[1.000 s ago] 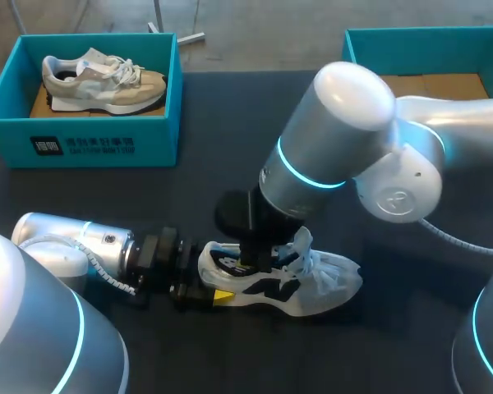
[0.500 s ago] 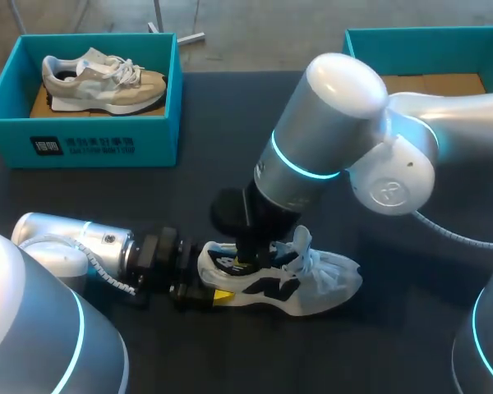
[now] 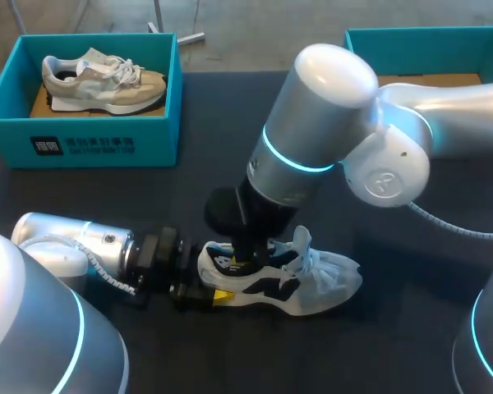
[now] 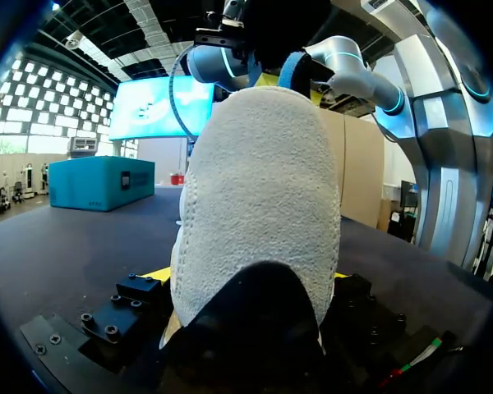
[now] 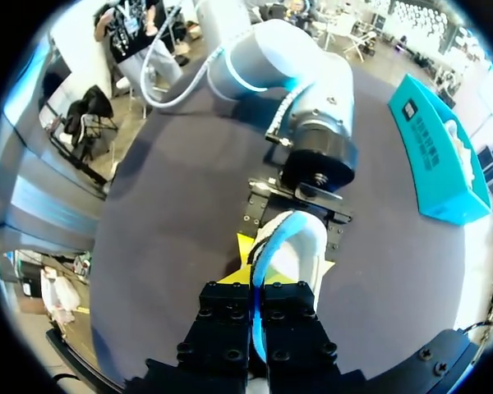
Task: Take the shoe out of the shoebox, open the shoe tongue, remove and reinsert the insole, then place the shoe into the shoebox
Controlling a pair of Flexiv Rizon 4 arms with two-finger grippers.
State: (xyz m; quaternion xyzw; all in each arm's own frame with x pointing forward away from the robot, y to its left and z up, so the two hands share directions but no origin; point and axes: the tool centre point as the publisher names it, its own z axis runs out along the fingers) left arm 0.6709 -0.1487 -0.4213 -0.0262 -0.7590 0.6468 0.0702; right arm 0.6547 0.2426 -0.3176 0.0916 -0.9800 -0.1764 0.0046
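Sneaker: standing on its sole on the dark table, near the middle, heel pointing left and toe pointing right, white laces hanging loose over its top.
Left gripper: coming in low from the near left, clamping the sneaker's heel from both sides; yellow fingertips just showing at either flank of the heel in the left wrist view.
Right gripper: pointing straight down into the sneaker's opening, just right of the heel; fingers pressed nearly together, pinching a thin blue-edged insole between them.
Insole: curling up out of the opening, one end caught in the right gripper, the remainder hidden inside the sneaker.
Left shoebox: teal, sitting at the far left, well apart from both grippers, holding a beige sneaker with its toe pointing right.
Right shoebox: teal, sitting at the far right, partly hidden behind the right arm, brown cardboard showing inside.
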